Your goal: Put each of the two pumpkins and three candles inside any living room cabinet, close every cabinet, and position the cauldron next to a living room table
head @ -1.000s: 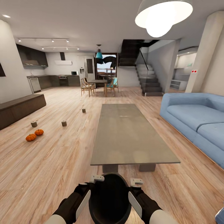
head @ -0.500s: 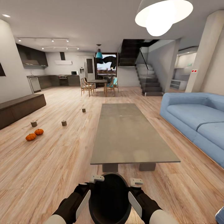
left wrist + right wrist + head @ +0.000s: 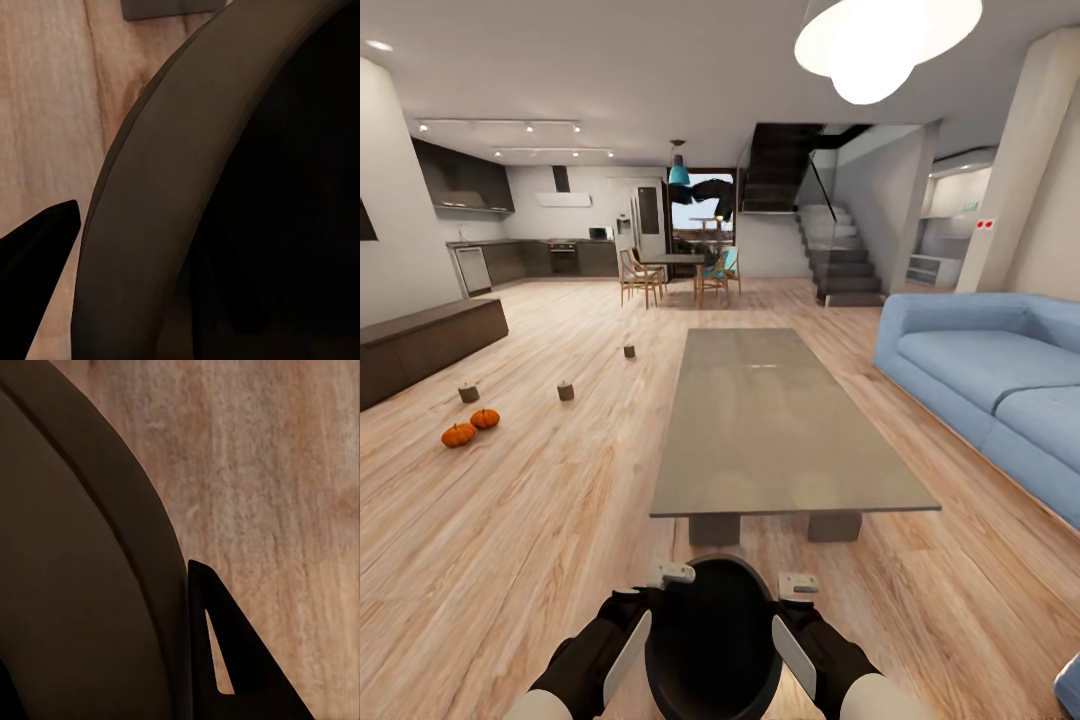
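The black cauldron (image 3: pixel 712 640) hangs low in front of me, just short of the near end of the long grey table (image 3: pixel 780 420). My left gripper (image 3: pixel 666 580) and right gripper (image 3: pixel 796 586) are shut on opposite sides of its rim. In the wrist views a dark finger (image 3: pixel 37 255) lies outside the cauldron wall (image 3: pixel 172 210), and another finger (image 3: pixel 225 660) presses the wall (image 3: pixel 82 570). Two orange pumpkins (image 3: pixel 459 435) (image 3: pixel 485 419) and three candles (image 3: pixel 468 393) (image 3: pixel 565 390) (image 3: pixel 629 351) sit on the floor at left. The dark-brown cabinet (image 3: pixel 420 345) stands shut along the left wall.
A blue sofa (image 3: pixel 990 390) runs along the right of the table. Beyond are dining chairs (image 3: pixel 643 280), a staircase (image 3: pixel 840 260) and the kitchen units (image 3: pixel 530 262). Open wooden floor (image 3: pixel 540 500) lies between the table and the cabinet.
The whole picture has shifted slightly upward, so the camera moved. Both grippers and the cauldron keep the same place in the view.
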Tool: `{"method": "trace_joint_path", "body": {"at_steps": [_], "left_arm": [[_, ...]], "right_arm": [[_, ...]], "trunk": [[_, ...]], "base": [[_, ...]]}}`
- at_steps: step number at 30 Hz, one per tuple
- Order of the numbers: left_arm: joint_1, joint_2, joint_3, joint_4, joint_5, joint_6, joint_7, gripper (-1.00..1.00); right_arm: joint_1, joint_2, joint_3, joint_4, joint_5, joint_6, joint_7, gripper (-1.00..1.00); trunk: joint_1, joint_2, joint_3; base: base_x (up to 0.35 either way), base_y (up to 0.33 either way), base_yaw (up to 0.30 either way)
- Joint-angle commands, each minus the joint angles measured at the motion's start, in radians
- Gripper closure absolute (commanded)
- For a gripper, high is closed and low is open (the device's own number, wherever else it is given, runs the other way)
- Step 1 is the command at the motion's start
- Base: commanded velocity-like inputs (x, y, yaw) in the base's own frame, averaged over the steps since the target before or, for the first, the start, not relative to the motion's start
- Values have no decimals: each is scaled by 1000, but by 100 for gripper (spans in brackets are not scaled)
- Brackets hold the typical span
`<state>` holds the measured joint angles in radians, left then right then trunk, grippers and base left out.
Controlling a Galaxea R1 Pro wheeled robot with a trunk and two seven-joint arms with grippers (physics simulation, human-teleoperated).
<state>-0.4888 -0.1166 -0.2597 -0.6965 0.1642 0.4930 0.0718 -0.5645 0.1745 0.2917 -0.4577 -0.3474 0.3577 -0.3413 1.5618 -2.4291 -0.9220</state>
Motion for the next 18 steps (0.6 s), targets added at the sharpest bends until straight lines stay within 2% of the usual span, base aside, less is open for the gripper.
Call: {"method": "trace_joint_path", "body": {"at_steps": [1,10,18], "left_arm": [[-1,21,-9,0,26,4,9,100],[-1,22,-9,0,26,4,9,100],[-1,21,-9,0,26,4,9,100]], "right_arm": [[-2,0,12,-53,-7,0,-7,100],[-2,0,12,-53,-7,0,-7,100],[-2,0,12,-53,-7,0,-7,100]], "trunk": [[4,-8,-4],[38,-71,-32],[42,-73,-63]], "base": [[0,0,0],[0,0,0],[0,0,0]]}}
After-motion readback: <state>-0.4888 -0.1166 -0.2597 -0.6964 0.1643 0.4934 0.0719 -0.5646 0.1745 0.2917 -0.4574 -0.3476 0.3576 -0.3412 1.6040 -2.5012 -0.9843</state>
